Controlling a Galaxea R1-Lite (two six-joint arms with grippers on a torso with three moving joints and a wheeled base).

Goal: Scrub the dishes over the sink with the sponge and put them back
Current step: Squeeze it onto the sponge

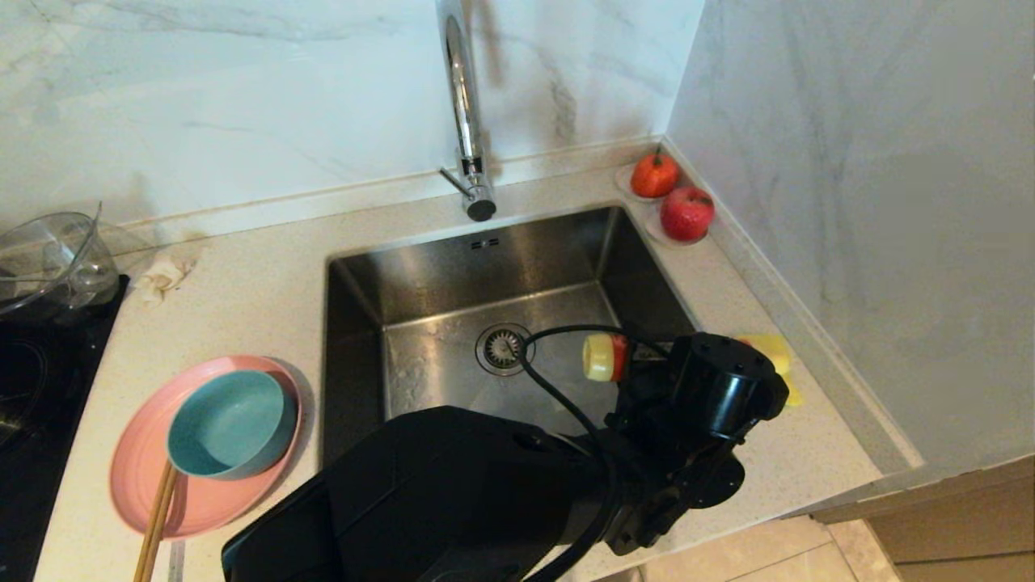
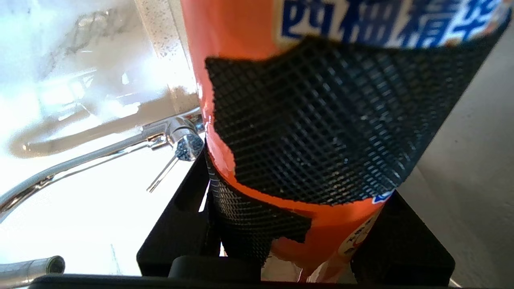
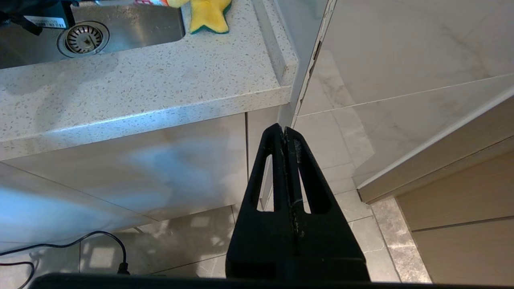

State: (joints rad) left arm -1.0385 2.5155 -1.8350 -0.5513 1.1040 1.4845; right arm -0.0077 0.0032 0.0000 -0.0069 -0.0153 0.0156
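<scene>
The pink plate (image 1: 133,477) lies on the counter left of the sink (image 1: 437,275), with the teal bowl (image 1: 230,424) on it and wooden chopsticks (image 1: 158,517) leaning across its front rim. The yellow sponge (image 1: 772,352) (image 3: 209,16) rests on the counter right of the sink, partly hidden behind my left arm. My left gripper (image 2: 289,228) has reached across to the sink's right side and is shut on an orange detergent bottle (image 2: 241,40) with a black mesh patch. The bottle's yellow-and-red cap (image 1: 602,357) points left over the basin. My right gripper (image 3: 284,132) is shut, parked below the counter edge.
A chrome faucet (image 1: 465,121) stands behind the sink. Two red fruits (image 1: 671,198) sit in the back right corner. A clear glass bowl (image 1: 48,259) stands on the black cooktop (image 1: 40,364) at far left, with a crumpled tissue (image 1: 162,275) beside it. A wall bounds the right.
</scene>
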